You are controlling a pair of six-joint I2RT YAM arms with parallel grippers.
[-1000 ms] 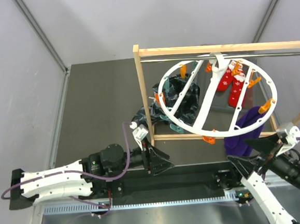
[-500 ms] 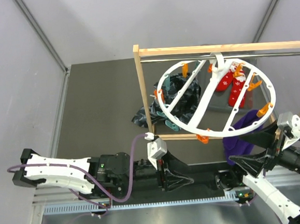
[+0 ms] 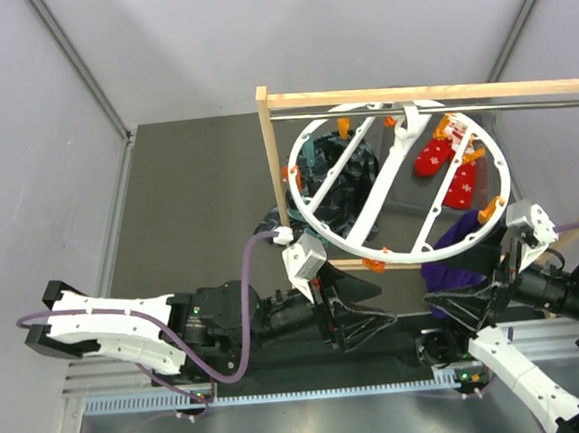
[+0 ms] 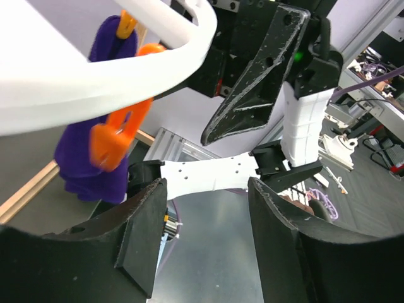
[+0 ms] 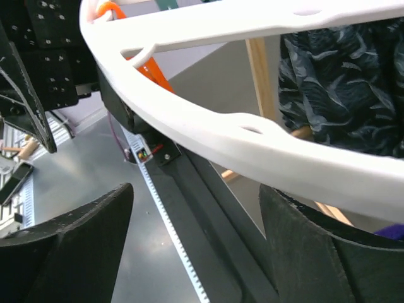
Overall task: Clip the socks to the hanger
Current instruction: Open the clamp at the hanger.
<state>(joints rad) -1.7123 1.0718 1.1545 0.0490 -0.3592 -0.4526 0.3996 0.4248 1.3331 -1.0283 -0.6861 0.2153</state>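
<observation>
Top view: the hanger (image 3: 380, 191) hangs on the wooden rack (image 3: 410, 94). Red socks (image 3: 445, 154) are at its 1 o'clock, the dark patterned sock (image 3: 331, 168) at 10 o'clock and the purple sock (image 3: 459, 263) at 5 o'clock. The left gripper (image 3: 367, 311) and right gripper (image 3: 476, 297) sit near its lower rim.

Left wrist: jaws spread, empty. An orange clip (image 4: 117, 136) is at 10 o'clock.

Right wrist: jaws spread, empty. The rim is at 12 o'clock.

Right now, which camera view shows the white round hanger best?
The top view: the whole hanger is there, with its ring, crossbars and hook. The left wrist view shows only a piece of its rim with one orange clip. The right wrist view shows only a close, curved stretch of rim.
</observation>
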